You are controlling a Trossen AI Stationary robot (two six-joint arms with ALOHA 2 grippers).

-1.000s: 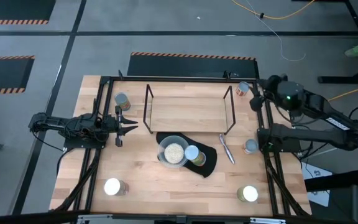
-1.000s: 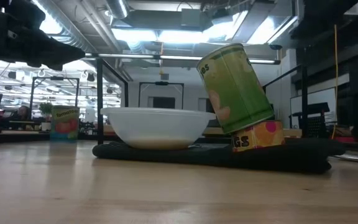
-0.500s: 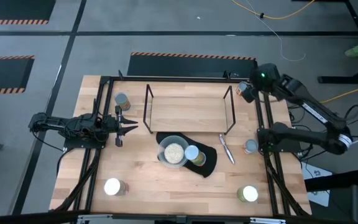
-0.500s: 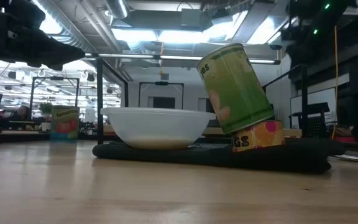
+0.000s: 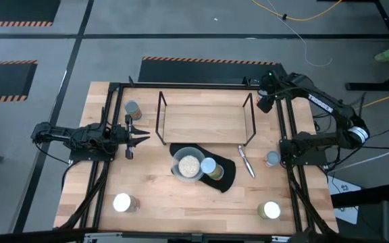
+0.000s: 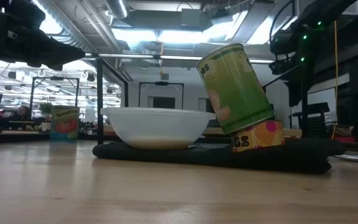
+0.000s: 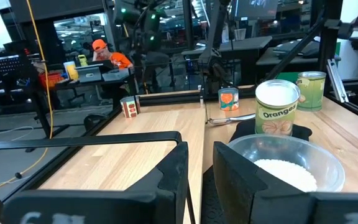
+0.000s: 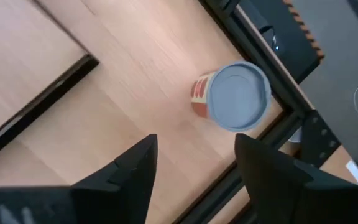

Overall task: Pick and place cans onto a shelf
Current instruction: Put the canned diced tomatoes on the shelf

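Right gripper (image 8: 191,165) fingers spread open, empty, poised above red-labelled can (image 8: 232,98) standing ahead of fingertips on tabletop (image 8: 135,93) corner beside shelf (image 5: 204,120), left gripper (image 7: 194,171) fingers part-open, empty, near bowl (image 7: 284,163).

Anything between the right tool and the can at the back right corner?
No. In the right wrist view, only bare wooden table shows between the open right tool and the blue-lidded can below it; nothing blocks the way.
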